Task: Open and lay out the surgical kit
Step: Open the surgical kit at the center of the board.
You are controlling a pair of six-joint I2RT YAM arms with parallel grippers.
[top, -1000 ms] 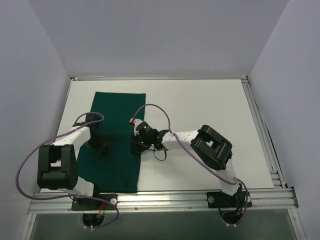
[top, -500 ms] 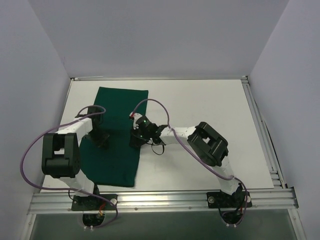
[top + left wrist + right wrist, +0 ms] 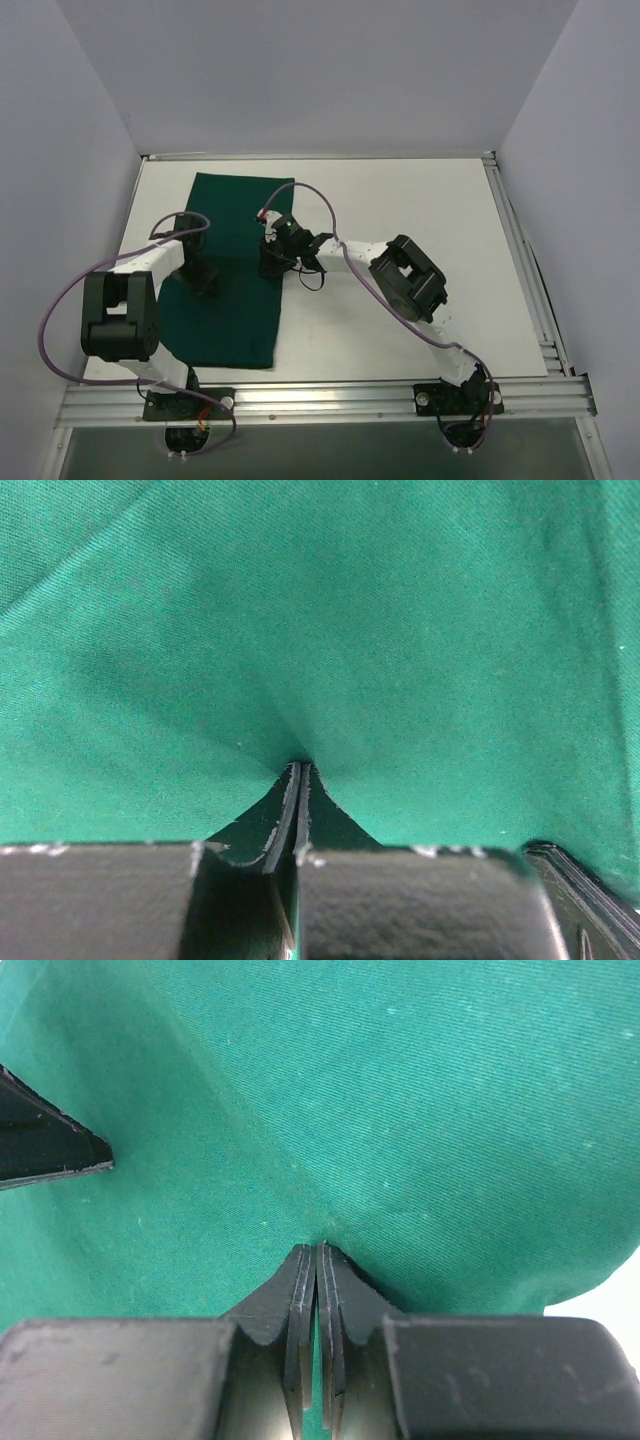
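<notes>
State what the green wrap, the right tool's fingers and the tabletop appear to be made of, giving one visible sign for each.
Green wrap: woven fabric, matte; fine diagonal thread lines and soft puckers where it is pinched.
Fingers of the right tool: probably hard black plastic or rubber; dull, with scuffed edges.
Tabletop: smooth white board, slightly matte; material unclear.
</notes>
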